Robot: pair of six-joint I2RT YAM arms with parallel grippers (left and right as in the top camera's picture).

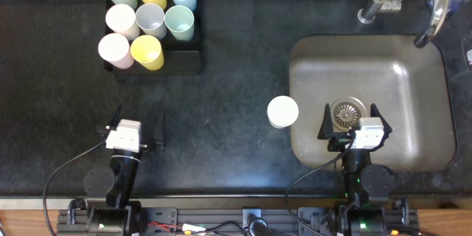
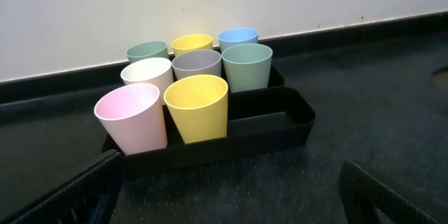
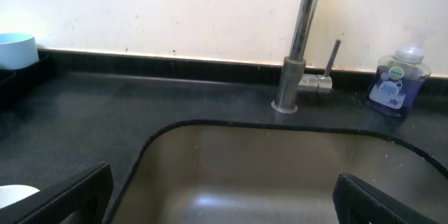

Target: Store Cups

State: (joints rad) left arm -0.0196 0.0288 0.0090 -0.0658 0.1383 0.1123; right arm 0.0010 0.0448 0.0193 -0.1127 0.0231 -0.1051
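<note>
Left gripper (image 1: pixel 138 127) gapes wide, empty, over speckled black counter (image 1: pixel 236 59); right gripper (image 1: pixel 351 120), likewise wide, at steel sink (image 1: pixel 413 66). Pale wall (image 3: pixel 175 7) behind. White cup (image 3: pixel 14 194) cut off by the frame's edge.

Steel sink (image 1: pixel 402 81) set in dark surface (image 1: pixel 236 66); drain (image 1: pixel 347 112) in its floor. Faucet (image 3: pixel 301 35) behind the basin. Soap bottle (image 3: pixel 397 80) near the faucet.
</note>
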